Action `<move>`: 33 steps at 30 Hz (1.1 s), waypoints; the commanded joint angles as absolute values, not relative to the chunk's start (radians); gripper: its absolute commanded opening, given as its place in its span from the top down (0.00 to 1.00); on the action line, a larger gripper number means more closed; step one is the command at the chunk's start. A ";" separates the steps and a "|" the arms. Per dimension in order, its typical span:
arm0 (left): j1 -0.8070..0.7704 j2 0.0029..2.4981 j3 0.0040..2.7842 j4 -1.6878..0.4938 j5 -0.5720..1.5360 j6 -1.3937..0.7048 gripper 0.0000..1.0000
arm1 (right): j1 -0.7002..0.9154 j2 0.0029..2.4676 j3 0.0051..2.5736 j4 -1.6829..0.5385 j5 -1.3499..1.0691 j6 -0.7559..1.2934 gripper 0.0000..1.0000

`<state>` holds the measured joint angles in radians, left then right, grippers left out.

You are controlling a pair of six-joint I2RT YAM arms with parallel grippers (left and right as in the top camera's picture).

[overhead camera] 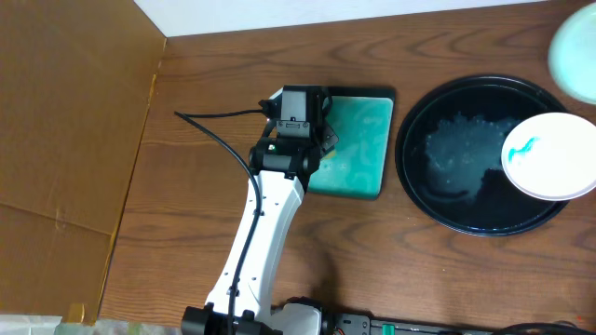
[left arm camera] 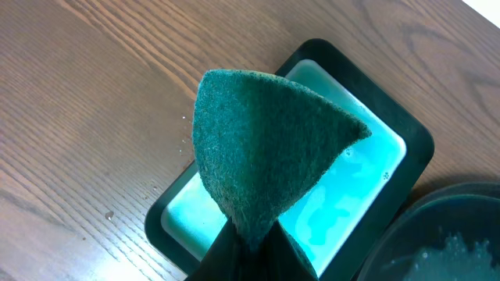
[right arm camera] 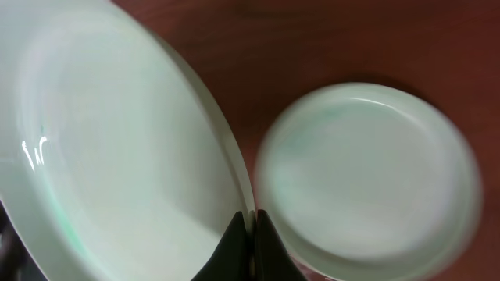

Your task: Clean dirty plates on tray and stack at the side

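The black tray (overhead camera: 463,212) sits at the right, wet in the middle. One plate (overhead camera: 551,155) with a teal smear lies on its right side. My right gripper (right arm camera: 252,222) is shut on the rim of a pale plate (right arm camera: 117,156), held tilted beside another plate (right arm camera: 367,179) lying on the wood. A blurred pale plate (overhead camera: 577,54) shows at the overhead view's top right edge; the right arm is out of that view. My left gripper (left arm camera: 250,242) is shut on a green scouring pad (left arm camera: 266,148) above the teal dish (left arm camera: 359,179).
The rectangular teal dish (overhead camera: 361,126) with black edge lies left of the tray, with my left gripper (overhead camera: 321,140) over its left side. The tray rim (left arm camera: 445,234) shows in the left wrist view. Brown cardboard (overhead camera: 65,112) covers the left.
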<state>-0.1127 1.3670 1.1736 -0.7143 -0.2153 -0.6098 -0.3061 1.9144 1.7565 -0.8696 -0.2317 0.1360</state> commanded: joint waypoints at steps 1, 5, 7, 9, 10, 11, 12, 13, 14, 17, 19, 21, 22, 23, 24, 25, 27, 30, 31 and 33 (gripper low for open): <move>-0.108 1.365 1.169 -0.714 -0.221 -0.619 0.93 | -0.426 1.918 1.694 -0.866 -0.228 0.315 0.99; -0.108 1.365 1.169 -0.710 -0.221 -0.619 0.93 | -0.491 1.918 1.581 -0.807 -0.158 0.363 0.99; -0.108 1.365 1.169 -0.710 -0.221 -0.619 0.93 | -0.504 1.918 1.518 -0.758 -0.158 0.363 0.99; -0.108 1.365 1.169 -0.710 -0.221 -0.619 0.93 | -0.509 1.918 1.454 -0.709 -0.130 0.364 0.99; -0.108 1.365 1.168 -0.710 -0.221 -0.619 0.93 | -0.509 1.918 1.416 -0.667 -0.119 0.371 0.98; -0.108 1.365 1.168 -0.710 -0.221 -0.619 0.93 | -0.509 1.918 1.394 -0.640 -0.120 0.371 0.96; -0.108 1.365 1.167 -0.710 -0.221 -0.619 0.93 | -0.509 1.918 1.379 -0.624 -0.120 0.371 0.92; -0.108 1.365 1.167 -0.710 -0.221 -0.618 0.93 | -0.509 1.918 1.365 -0.607 -0.120 0.370 0.81; -0.108 1.365 1.167 -0.710 -0.221 -0.618 0.93 | -0.509 1.918 1.364 -0.604 -0.119 0.369 0.80; -0.108 1.365 1.167 -0.710 -0.221 -0.618 0.93 | -0.509 1.915 1.369 -0.603 -0.117 0.368 0.78; -0.108 1.365 1.167 -0.711 -0.221 -0.618 0.93 | -0.509 1.907 1.376 -0.621 -0.124 0.366 0.75; -0.108 1.366 1.164 -0.710 -0.221 -0.618 0.93 | -0.509 1.880 1.377 -0.652 -0.182 0.366 0.71; -0.108 1.367 1.162 -0.710 -0.221 -0.618 0.93 | -0.509 1.872 1.377 -0.663 -0.202 0.366 0.69; -0.108 1.369 1.161 -0.710 -0.221 -0.618 0.93 | -0.508 1.851 1.377 -0.697 -0.268 0.366 0.63; -0.108 1.370 1.161 -0.710 -0.221 -0.618 0.93 | -0.503 1.833 1.377 -0.745 -0.339 0.366 0.59; -0.108 1.372 1.161 -0.710 -0.221 -0.618 0.93 | -0.496 1.820 1.377 -0.787 -0.384 0.362 0.58; -0.108 1.376 1.161 -0.710 -0.221 -0.618 0.93 | -0.477 1.803 1.377 -0.863 -0.450 0.317 0.56; -0.108 1.391 1.160 -0.710 -0.220 -0.618 0.93 | -0.376 1.784 1.377 -1.019 -0.468 0.141 0.43; -0.108 1.393 1.160 -0.710 -0.220 -0.619 0.93 | -0.354 1.785 1.377 -1.040 -0.462 0.109 0.32; -0.108 1.404 1.160 -0.710 -0.220 -0.619 0.93 | -0.292 1.786 1.374 -1.068 -0.362 0.089 0.01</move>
